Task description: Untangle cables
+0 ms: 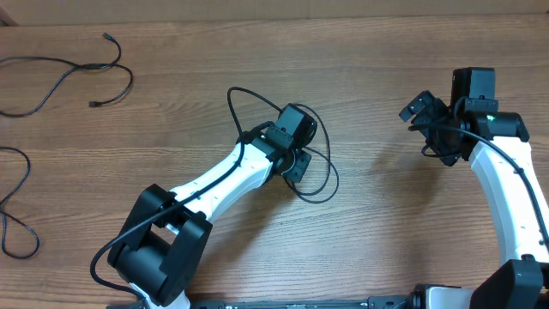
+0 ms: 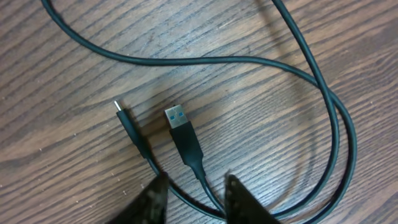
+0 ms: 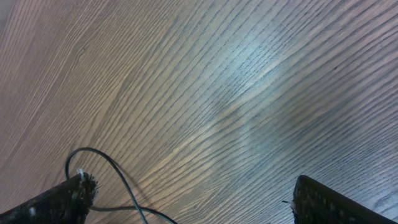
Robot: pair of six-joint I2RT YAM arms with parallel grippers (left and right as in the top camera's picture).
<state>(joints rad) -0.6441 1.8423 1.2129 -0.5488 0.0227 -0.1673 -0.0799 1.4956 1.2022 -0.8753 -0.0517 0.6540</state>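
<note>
**Cables, black, three.**
- Looped cable [image 2: 261, 62]: lies on the wooden worktop [image 2: 74, 155] at centre. Its USB plug [image 2: 177, 118] and small plug [image 2: 118, 107] sit side by side, not touching.
- Left end effector [image 2: 193, 190]: fingers slightly parted, with the cords running between them unpinched.
- Right end effector [image 3: 193, 193]: spread wide, holding nothing.
- Second cable [image 1: 116, 66] and third cable [image 1: 28, 172]: lie at the worktop's far left, well apart from both arms.

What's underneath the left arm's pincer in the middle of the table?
A thin black cable, looped on the table, its two plugs side by side. The pincer covers where both ends lead.
</note>
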